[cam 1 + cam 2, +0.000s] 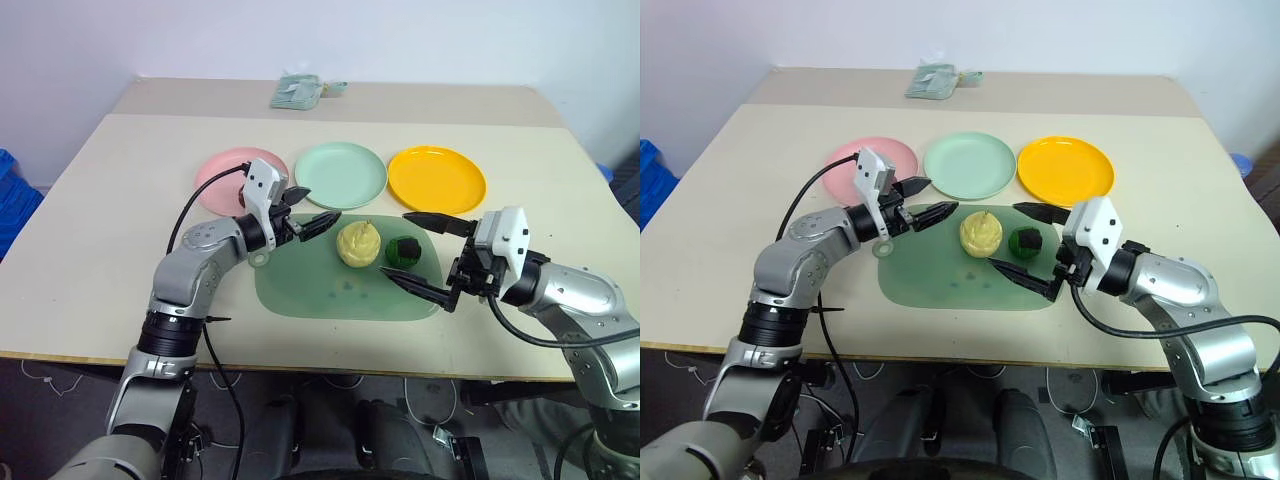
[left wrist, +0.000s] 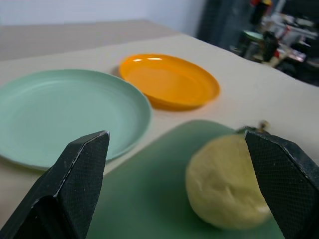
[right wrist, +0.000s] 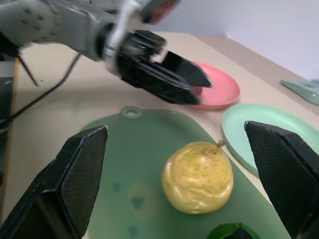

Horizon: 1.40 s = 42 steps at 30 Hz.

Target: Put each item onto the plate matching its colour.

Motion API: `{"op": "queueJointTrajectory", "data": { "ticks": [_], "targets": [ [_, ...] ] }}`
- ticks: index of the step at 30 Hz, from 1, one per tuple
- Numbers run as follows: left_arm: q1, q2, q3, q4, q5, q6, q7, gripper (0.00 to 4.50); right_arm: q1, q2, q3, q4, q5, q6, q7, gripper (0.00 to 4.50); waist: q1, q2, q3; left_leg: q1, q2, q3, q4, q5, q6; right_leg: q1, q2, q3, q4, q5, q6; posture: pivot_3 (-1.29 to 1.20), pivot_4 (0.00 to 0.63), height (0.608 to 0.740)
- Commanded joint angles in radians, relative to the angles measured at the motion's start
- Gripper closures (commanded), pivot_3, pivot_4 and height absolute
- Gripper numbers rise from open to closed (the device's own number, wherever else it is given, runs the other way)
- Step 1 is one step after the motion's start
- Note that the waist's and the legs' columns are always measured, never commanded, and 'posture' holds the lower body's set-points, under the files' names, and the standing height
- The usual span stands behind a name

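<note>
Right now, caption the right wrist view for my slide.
Open right gripper frames a yellow toy pear on the green mat, with the left gripper ahead, before the pink plate.

Three plates [image 1: 341, 172] stand in a row behind the mat [image 1: 300, 290] (two toy foods [image 1: 358, 243] on it).

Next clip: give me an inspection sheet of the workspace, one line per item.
Surface: beige table with a translucent green mat.
Job's things: yellow toy and dark green toy on the mat; pink plate, mint plate, orange plate in a row behind it; mint and orange empty.
Clutter: folded green cloth at the far edge.
Grippers: left gripper and right gripper, jaws open, empty, flanking the toys.
Cables: black cable along the left arm.
Surroundings: pale wall, blue bin at left.
</note>
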Motion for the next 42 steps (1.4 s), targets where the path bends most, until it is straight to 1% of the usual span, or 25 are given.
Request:
{"op": "queueJointTrajectory", "data": {
  "ticks": [1, 4, 6, 8, 10, 14, 18, 25, 35, 41, 42],
  "targets": [
    [0.05, 0.084, 0.015, -0.109, -0.037, -0.044, -0.124, 0.06, -0.063, 0.032, 0.049, 0.027, -0.05, 0.047, -0.068, 0.0, -0.007, 0.0, 0.0, 0.0, 0.0, 0.0, 0.0, 0.0, 0.0, 0.0, 0.0, 0.0, 0.0, 0.0, 0.0, 0.0, 0.15, 0.74],
    [0.122, 0.162, 0.048, -0.176, -0.059, -0.094, -0.209, 0.06, -0.092, 0.054, 0.077, 0.056, -0.08, 0.064, -0.096, 0.0, -0.007, 0.001, 0.0, 0.0, 0.0, 0.0, -0.001, 0.0, 0.0, -0.001, 0.0, 0.0, 0.0, 0.0, -0.001, 0.0, 0.15, 0.74],
    [0.21, 0.259, 0.098, -0.213, -0.079, -0.152, -0.321, 0.06, -0.112, 0.08, 0.11, 0.101, -0.109, 0.064, -0.109, 0.0, -0.013, 0.001, 0.0, -0.001, 0.0, 0.0, -0.001, 0.0, 0.0, -0.002, -0.001, 0.0, 0.0, 0.0, -0.001, 0.0, 0.15, 0.74],
    [0.264, 0.317, 0.134, -0.23, -0.103, -0.179, -0.379, 0.06, -0.123, 0.098, 0.129, 0.126, -0.124, 0.065, -0.109, 0.0, -0.022, 0.001, 0.001, -0.001, 0.0, 0.0, -0.002, 0.0, 0.0, -0.002, -0.001, 0.0, -0.001, 0.0, -0.001, 0.0, 0.15, 0.74],
    [0.311, 0.354, 0.175, -0.245, -0.138, -0.198, -0.428, 0.06, -0.136, 0.117, 0.148, 0.142, -0.13, 0.071, -0.104, 0.0, -0.021, 0.002, 0.001, -0.001, 0.0, 0.0, -0.002, 0.0, 0.0, -0.002, -0.001, 0.0, -0.001, 0.0, -0.001, 0.0, 0.15, 0.74],
    [0.396, 0.398, 0.234, -0.284, -0.176, -0.235, -0.488, 0.06, -0.165, 0.149, 0.174, 0.169, -0.133, 0.084, -0.092, 0.0, -0.024, 0.002, 0.001, -0.001, 0.0, 0.0, -0.002, 0.0, 0.0, -0.002, -0.002, 0.0, -0.001, 0.0, -0.001, 0.0, 0.15, 0.74],
    [0.45, 0.415, 0.267, -0.325, -0.201, -0.245, -0.495, 0.06, -0.2, 0.178, 0.206, 0.198, -0.136, 0.095, -0.071, 0.0, -0.024, 0.002, 0.001, -0.001, 0.0, 0.0, -0.002, 0.0, 0.0, -0.002, -0.002, 0.0, 0.0, 0.0, -0.001, 0.0, 0.15, 0.74],
    [0.491, 0.429, 0.289, -0.383, -0.234, -0.225, -0.478, 0.06, -0.247, 0.211, 0.231, 0.269, -0.155, 0.082, -0.047, 0.0, -0.024, 0.003, 0.001, -0.001, 0.0, 0.0, -0.002, 0.0, 0.0, -0.002, -0.001, 0.0, -0.001, 0.0, -0.001, 0.0, 0.15, 0.74],
    [0.516, 0.431, 0.298, -0.448, -0.264, -0.204, -0.429, 0.06, -0.298, 0.266, 0.244, 0.419, -0.23, 0.011, -0.036, 0.0, -0.027, 0.003, 0.002, -0.001, 0.0, 0.001, -0.002, 0.0, 0.0, -0.002, -0.001, 0.0, 0.0, 0.0, -0.001, 0.0, 0.15, 0.74],
    [0.567, 0.448, 0.335, -0.48, -0.299, -0.194, -0.427, 0.06, -0.311, 0.286, 0.248, 0.469, -0.252, -0.02, -0.018, 0.0, -0.03, 0.004, 0.002, -0.001, 0.0, 0.001, -0.002, 0.0, 0.0, -0.002, -0.001, 0.0, 0.0, 0.0, -0.001, 0.0, 0.15, 0.74],
    [0.578, 0.451, 0.349, -0.484, -0.314, -0.188, -0.427, 0.02, -0.313, 0.288, 0.248, 0.475, -0.255, -0.023, -0.015, 0.25, -0.031, 0.004, 0.002, -0.001, 0.0, 0.001, -0.002, 0.0, 0.0, -0.002, -0.001, 0.0, 0.0, 0.0, -0.001, 0.0, 0.15, 0.74]
  ]
}}
